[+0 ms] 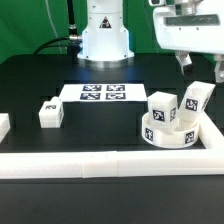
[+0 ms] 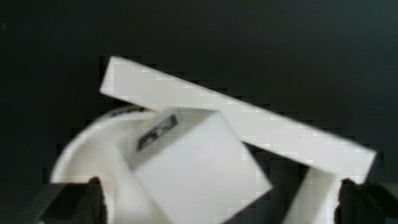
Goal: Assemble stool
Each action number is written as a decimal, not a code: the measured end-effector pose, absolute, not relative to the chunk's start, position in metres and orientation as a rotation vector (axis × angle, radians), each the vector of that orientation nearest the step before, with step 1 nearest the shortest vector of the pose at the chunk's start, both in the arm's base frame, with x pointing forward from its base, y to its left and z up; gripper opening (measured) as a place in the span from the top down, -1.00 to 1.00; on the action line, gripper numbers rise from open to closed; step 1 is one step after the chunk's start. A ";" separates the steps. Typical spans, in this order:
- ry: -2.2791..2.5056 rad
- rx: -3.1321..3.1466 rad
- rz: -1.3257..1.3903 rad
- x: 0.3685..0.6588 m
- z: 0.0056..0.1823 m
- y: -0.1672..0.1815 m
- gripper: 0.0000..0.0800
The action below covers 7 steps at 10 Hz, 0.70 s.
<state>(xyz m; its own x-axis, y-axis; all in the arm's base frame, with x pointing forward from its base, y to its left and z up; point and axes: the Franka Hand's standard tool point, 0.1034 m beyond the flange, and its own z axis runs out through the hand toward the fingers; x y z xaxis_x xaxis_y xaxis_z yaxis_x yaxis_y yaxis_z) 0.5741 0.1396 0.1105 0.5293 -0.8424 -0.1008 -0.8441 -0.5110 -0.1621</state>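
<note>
Near the desk's edge at the exterior view's left, one loose leg (image 1: 50, 113) of the stool lies alone, well apart from the other parts. The marker board (image 1: 97, 93) lies at the middle of the desk, toward the far edge.

The seat (image 1: 165, 141) rests in the front corner of the desk at the exterior view's right, just beside the white rails (image 1: 100, 163). A second leg (image 1: 162, 107) stands upright on the seat. A third leg (image 1: 196, 100) is tilted just to the right of it. I cannot tell if this one leans on the seat or on the rail.

The tool (image 1: 184, 60) hangs above this corner. In the wrist view its dark fingers seem spread wide, and nothing is between them.

I judge the parts to be stiff, light plastic with a smooth, rather slippery surface, and not fragile. The legs are blocky with flat sides, so the best hold is across two opposite flat faces, near the middle of the leg. A hold on a corner could let the leg twist. The seat is thick and round. It will slide easily on the desk when pushed, so the corner rails help to keep it in place.
</note>
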 end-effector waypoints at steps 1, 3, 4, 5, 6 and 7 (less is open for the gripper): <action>1.390 -2.601 0.006 0.574 0.110 0.139 -0.62; 1.167 -2.709 -0.018 0.574 0.110 0.138 -0.62; 1.060 -2.754 -0.030 0.574 0.110 0.137 -0.62; 0.974 -2.790 -0.043 0.575 0.110 0.137 -0.62; 0.715 -2.898 -0.110 0.577 0.109 0.138 -0.62; 0.506 -2.961 -0.138 0.578 0.107 0.140 -0.62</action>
<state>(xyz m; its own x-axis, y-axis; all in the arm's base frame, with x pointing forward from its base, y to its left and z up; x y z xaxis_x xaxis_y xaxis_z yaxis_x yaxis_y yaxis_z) 0.5780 0.1396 0.1069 0.9395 -0.3359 0.0675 -0.3236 -0.9346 -0.1477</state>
